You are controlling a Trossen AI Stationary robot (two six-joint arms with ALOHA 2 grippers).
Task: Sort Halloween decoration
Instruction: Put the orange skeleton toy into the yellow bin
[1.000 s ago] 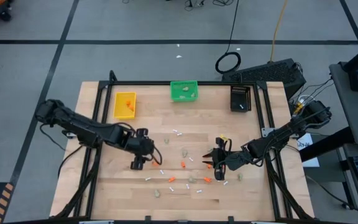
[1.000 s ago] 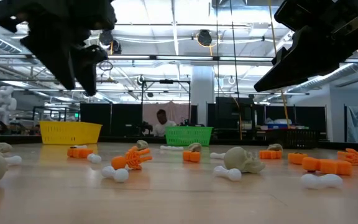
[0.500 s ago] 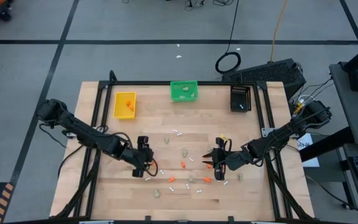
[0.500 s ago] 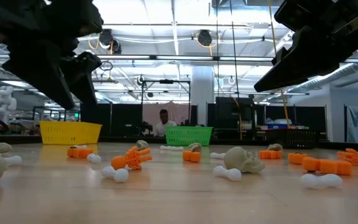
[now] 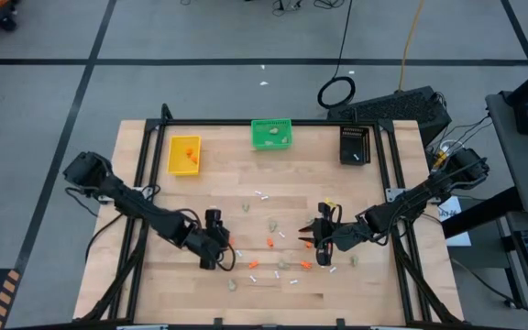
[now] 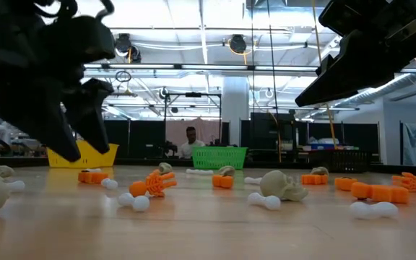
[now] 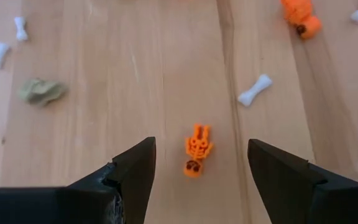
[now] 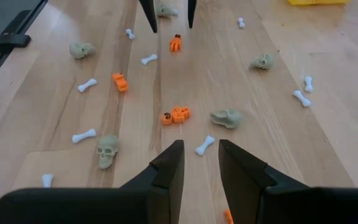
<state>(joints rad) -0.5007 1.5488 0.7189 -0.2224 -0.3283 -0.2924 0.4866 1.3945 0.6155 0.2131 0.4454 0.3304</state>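
Small Halloween pieces lie scattered on the wooden table: orange bits, beige skulls and white bones. My left gripper hangs open just above the table, pointing steeply down. An orange skeleton lies flat on the wood just ahead of the gap between its fingers, untouched. From the right wrist view the same skeleton shows below the left fingers. My right gripper hovers above the table's right middle, open by a narrow gap with nothing in it.
A yellow bin, a green bin and a black bin stand along the far edge. More orange pieces, skulls and bones lie between the two grippers. A person sits in the room behind.
My left gripper has sunk toward the table and gone toward the near edge, tipping more steeply downward, its fingers open throughout. No piece has moved.
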